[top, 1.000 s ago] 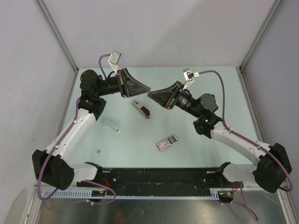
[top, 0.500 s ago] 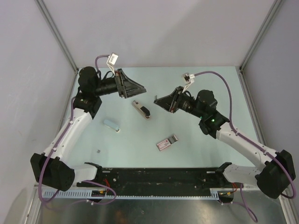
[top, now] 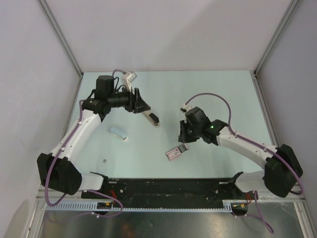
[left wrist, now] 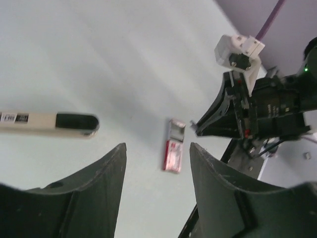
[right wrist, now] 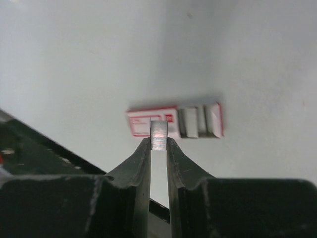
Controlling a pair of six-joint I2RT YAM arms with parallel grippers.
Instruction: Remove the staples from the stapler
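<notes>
The stapler point(top: 151, 118) lies on the table at centre-left, a pale body with a black end; it also shows in the left wrist view point(left wrist: 49, 124). My left gripper point(top: 145, 109) is open and empty just beside its far end, with its jaws point(left wrist: 157, 146) about half open. My right gripper point(top: 182, 140) is shut on a short silvery strip of staples point(right wrist: 159, 135), held at the fingertips. It hovers over the flat red and white box point(right wrist: 173, 122), which lies open on the table point(top: 176, 151).
A small light-blue object point(top: 118, 132) lies left of the stapler. A tiny grey bit point(top: 104, 160) sits near the front left. A black rail point(top: 168, 187) runs along the near edge. Grey walls enclose the table.
My right gripper has swung from beside the stapler toward the near side and down over the red and white box. My left gripper has turned and dropped close to the stapler.
</notes>
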